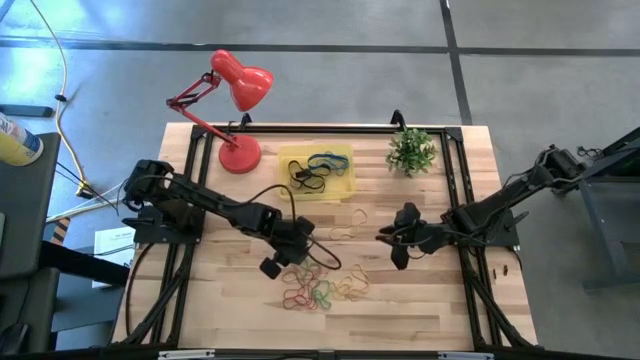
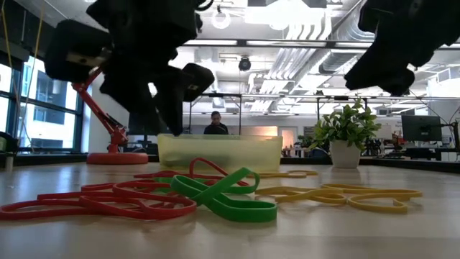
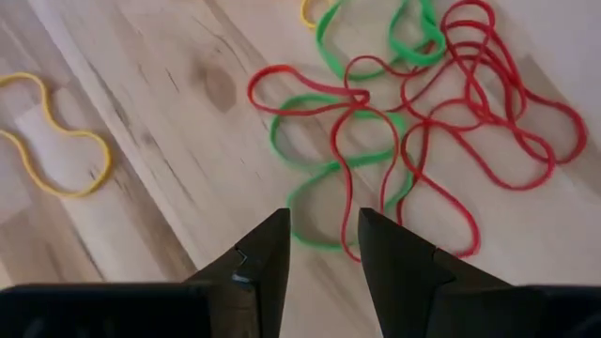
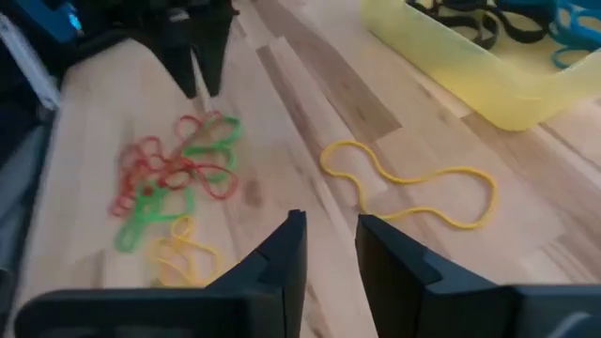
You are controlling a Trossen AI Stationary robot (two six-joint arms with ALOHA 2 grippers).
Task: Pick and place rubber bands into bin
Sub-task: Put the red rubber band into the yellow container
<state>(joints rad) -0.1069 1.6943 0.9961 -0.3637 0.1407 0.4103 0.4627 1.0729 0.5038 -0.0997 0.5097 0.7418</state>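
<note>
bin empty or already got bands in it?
Not empty. The bin already holds several black rubber bands and a blue one; high and right wrist views both show them inside. More bands lie loose on the table.

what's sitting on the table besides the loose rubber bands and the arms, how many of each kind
lamp: 1
potted plant: 1
bin: 1
total: 3

Bright, even overhead light; the low view silhouettes both arms against glaring ceiling lamps (image 2: 221, 19).
</note>
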